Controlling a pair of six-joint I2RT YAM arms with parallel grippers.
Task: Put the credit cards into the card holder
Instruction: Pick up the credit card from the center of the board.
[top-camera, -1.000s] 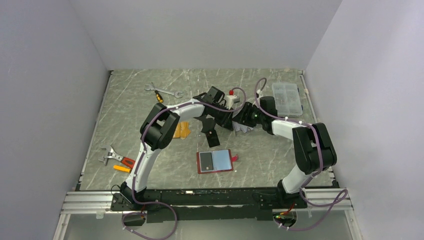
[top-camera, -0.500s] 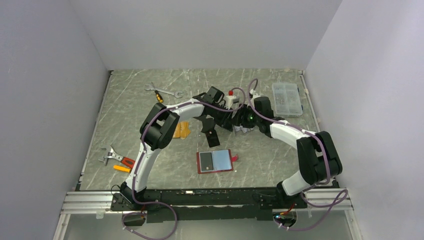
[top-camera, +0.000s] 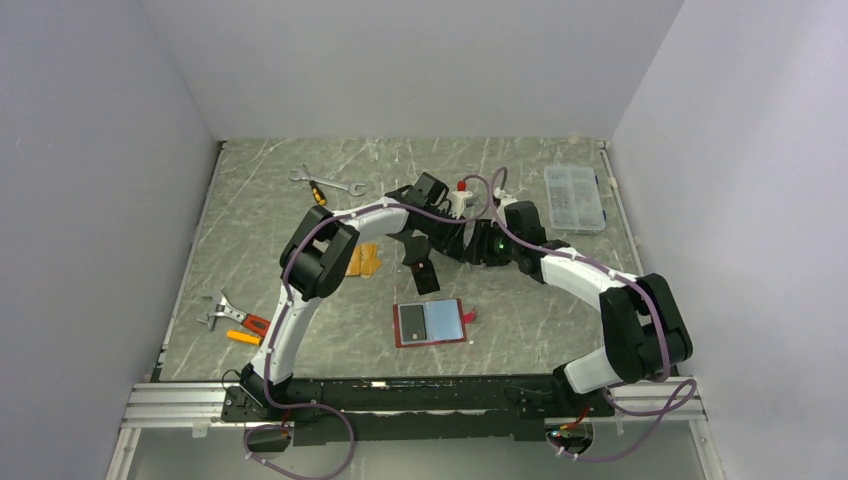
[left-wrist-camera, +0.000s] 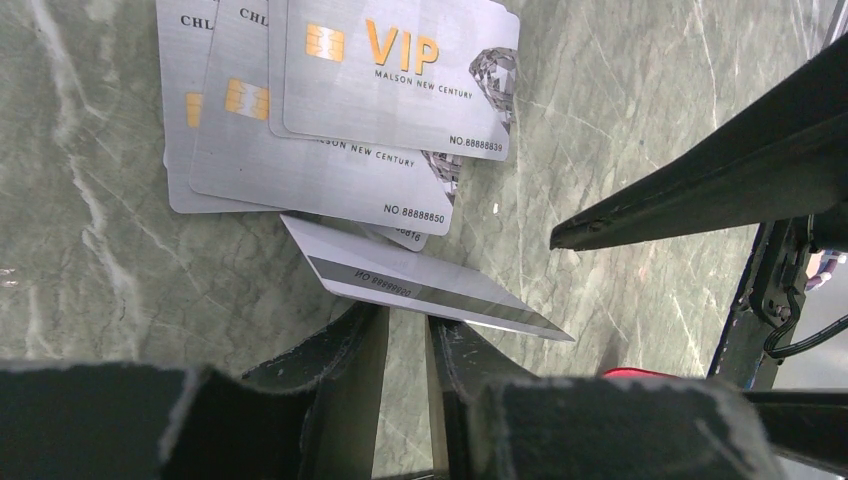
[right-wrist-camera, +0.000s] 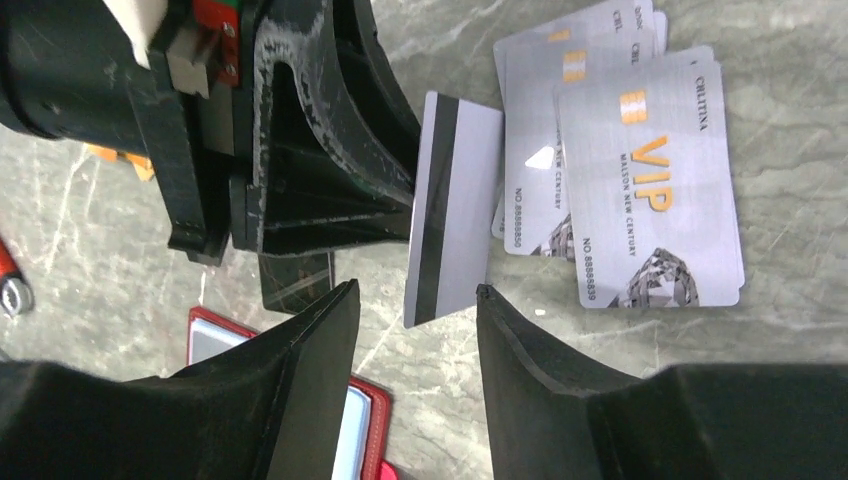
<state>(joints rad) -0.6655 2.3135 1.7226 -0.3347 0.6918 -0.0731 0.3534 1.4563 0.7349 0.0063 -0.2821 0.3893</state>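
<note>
A single silver-grey card (left-wrist-camera: 420, 285) is being gripped along one long edge by the left end effector (left-wrist-camera: 405, 318), whose fingers are being pressed narrowly together on it. The card is being held at a tilt above the counter (top-camera: 260, 220), with its dark magnetic stripe being shown to both wrist cameras.

The right end effector (right-wrist-camera: 415, 290) is being presented to the free short end of this card. Its fingers are being held moderately wide, one on each side of that end. Whether either finger is touching the card cannot be told.

Just beyond the held card, the other silver-grey cards (right-wrist-camera: 640, 200) are being left fanned out flat on the counter, overlapping and face up, with gold "VIP" lettering being shown on the uppermost ones.

The card holder (top-camera: 430, 322) is being left lying open and flat on the counter, nearer the arm bases than both end effectors and well apart from the held card. Its clear sleeves are being turned upward.

A black card (top-camera: 425, 277) is being left flat on the counter between the card holder and the left end effector. The orange cards (top-camera: 362, 260) are being partly hidden by the left arm, further left. A clear compartment box (top-camera: 573, 197) is being left at the far right of the counter, and a wrench (top-camera: 335, 184) at the far left.
</note>
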